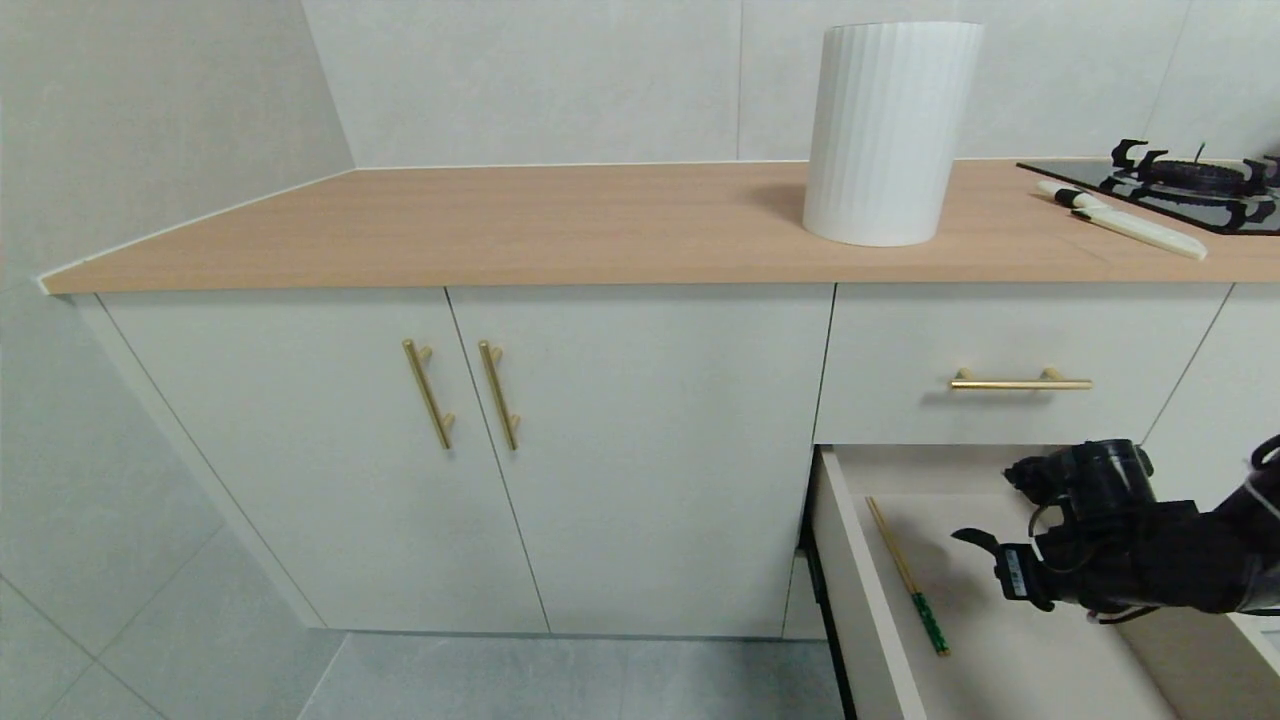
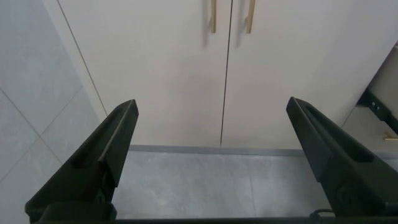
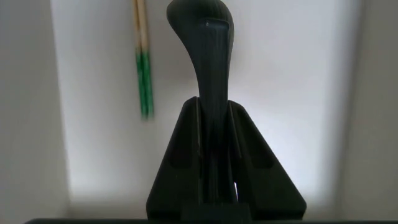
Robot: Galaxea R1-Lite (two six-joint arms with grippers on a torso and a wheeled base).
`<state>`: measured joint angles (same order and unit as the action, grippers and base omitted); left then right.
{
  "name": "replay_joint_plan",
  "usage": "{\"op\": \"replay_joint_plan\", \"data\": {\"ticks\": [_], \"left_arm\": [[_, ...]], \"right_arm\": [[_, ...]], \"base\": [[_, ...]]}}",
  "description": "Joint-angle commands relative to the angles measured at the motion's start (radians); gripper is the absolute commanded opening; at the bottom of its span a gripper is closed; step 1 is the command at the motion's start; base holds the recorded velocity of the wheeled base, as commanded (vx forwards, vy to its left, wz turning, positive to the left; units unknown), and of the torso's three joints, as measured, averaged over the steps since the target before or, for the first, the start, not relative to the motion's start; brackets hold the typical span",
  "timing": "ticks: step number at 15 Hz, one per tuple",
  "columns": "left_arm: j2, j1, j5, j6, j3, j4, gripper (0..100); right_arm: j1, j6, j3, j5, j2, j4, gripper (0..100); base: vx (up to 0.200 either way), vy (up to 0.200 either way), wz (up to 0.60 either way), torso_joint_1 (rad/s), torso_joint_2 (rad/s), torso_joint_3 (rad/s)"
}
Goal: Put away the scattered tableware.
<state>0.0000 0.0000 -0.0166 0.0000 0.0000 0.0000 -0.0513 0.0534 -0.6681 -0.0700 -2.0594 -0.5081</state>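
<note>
Your right pincer (image 1: 978, 542) hangs over the open drawer (image 1: 850, 570), fingers closed on a black spoon; the chopsticks (image 1: 908, 588) lie inside, near its left wall. Your left pincer (image 2: 211, 112) is spread apart before the cabinet doors (image 2: 186, 74). A knife (image 1: 1135, 225) lies on the surface (image 1: 500, 225) by the stove (image 1: 1200, 180).

Head camera high before cabinets (image 1: 480, 450); left wrist low, right wrist above shared drawer (image 1: 1010, 650).

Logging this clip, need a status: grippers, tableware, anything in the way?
Left gripper open, empty, facing cabinet doors. Right gripper shut on a black spoon, over open drawer. Chopsticks lying in drawer; knife on counter. Nothing blocking drawer.
</note>
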Motion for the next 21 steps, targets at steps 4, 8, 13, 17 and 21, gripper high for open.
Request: {"op": "replay_joint_plan", "data": {"ticks": [4,8,13,17,21], "left_arm": [[0.0,0.0,0.0,0.0,0.0,0.0,100],[0.0,0.0,0.0,0.0,0.0,-0.002,100],[0.0,0.0,0.0,0.0,0.0,0.0,100],[0.0,0.0,0.0,0.0,0.0,0.0,100],[0.0,0.0,0.0,0.0,0.0,0.0,100]], "right_arm": [[0.002,-0.006,0.035,-0.062,-0.271,-0.302,0],[0.002,-0.007,0.03,-0.063,-0.303,-0.31,0],[0.002,-0.007,0.035,-0.07,-0.321,-0.389,0],[0.002,-0.006,0.036,-0.07,-0.318,-0.391,100],[0.002,-0.001,0.068,-0.071,-0.26,-0.397,100]], "base": [[0.0,0.0,0.0,0.0,0.0,0.0],[0.0,0.0,0.0,0.0,0.0,0.0],[0.0,0.0,0.0,0.0,0.0,0.0],[0.0,0.0,0.0,0.0,0.0,0.0],[0.0,0.0,0.0,0.0,0.0,0.0]]}}
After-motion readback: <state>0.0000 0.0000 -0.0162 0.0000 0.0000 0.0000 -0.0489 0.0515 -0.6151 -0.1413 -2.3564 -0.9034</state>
